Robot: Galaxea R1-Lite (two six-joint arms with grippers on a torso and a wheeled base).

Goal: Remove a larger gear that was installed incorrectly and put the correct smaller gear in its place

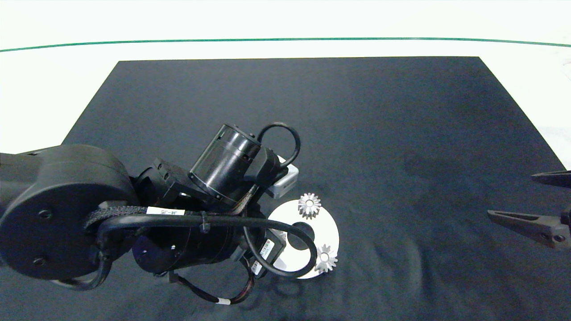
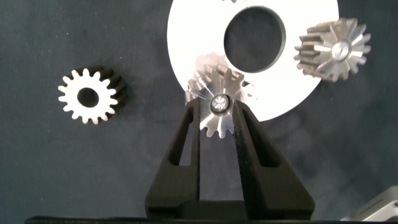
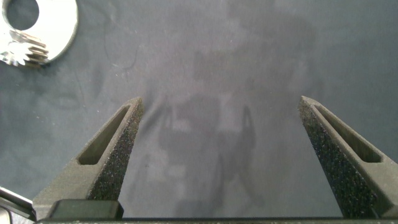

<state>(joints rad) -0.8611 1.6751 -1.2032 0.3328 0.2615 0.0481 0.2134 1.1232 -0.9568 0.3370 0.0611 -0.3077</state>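
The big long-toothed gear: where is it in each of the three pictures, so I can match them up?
Head view: hidden under the left arm, beside the white disc.
Left wrist view: centre; the larger gear sits between the left gripper fingers, at the disc's edge.
Right wrist view: not in it.
Shared landmark: the white disc.

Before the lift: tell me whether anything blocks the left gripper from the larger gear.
Nothing visible does: the left gripper already has its jaws on both sides of the larger gear at the plate's edge.
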